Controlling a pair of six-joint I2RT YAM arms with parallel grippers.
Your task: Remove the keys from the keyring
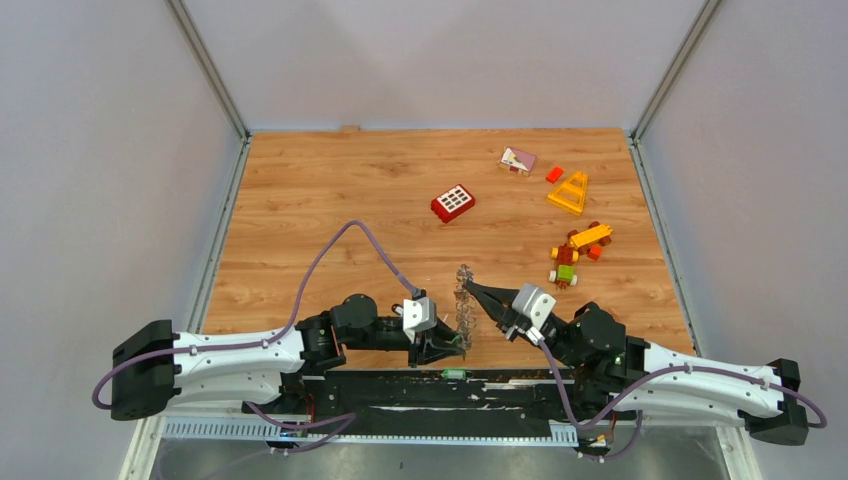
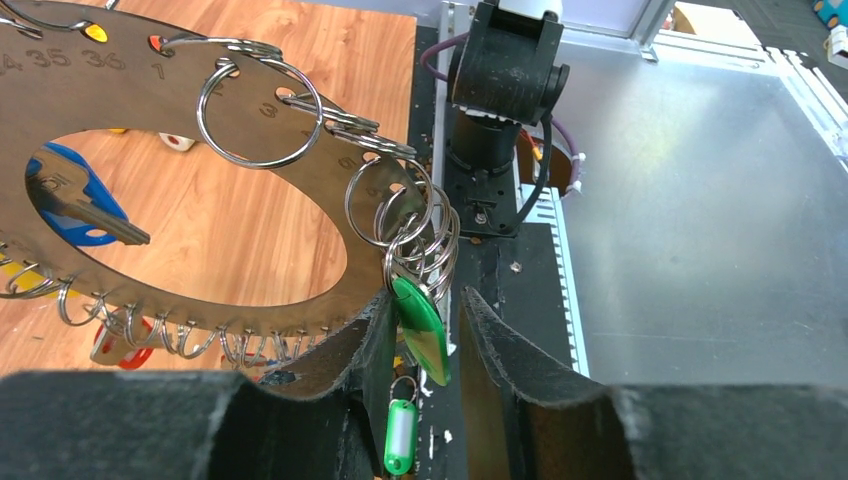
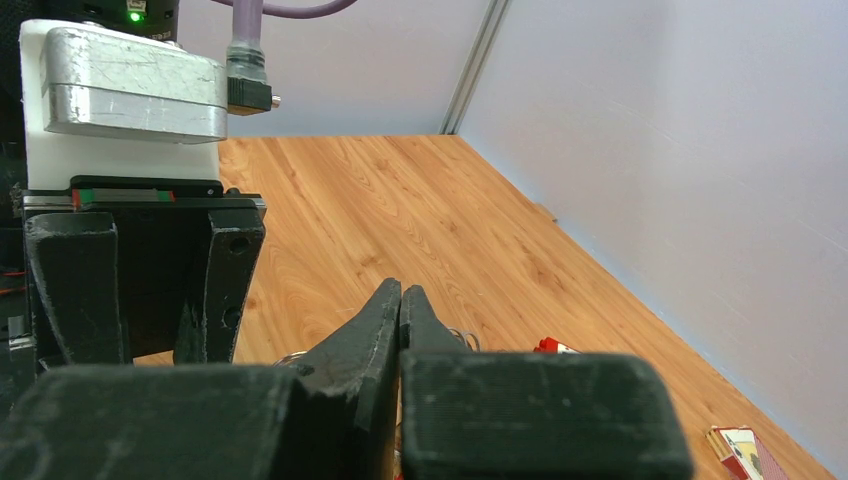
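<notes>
The left tool (image 2: pixel 427 300) has its jaws partly spread, one on each side of a green tab (image 2: pixel 420 325). A gap shows on the tab's right, so nothing is pinched yet. The right tool (image 3: pixel 400 290) is pressed fully together. Seen from above, its tips meet the top rim of the keyring (image 1: pixel 463 305), and I judge it holds that ring on edge over the worktop (image 1: pixel 350 200).

The keyring, a flat numbered plate, sits just ahead and left of the left tool, with its lower rim against the left finger. A bunch of split rings (image 2: pixel 415 225) hangs from that rim right above the jaws, and the tab dangles from them into the gap.

The grip should land squarely on the tab only. The pull should go straight away from the plate, without catching neighbouring rings, while the right tool holds firm.
</notes>
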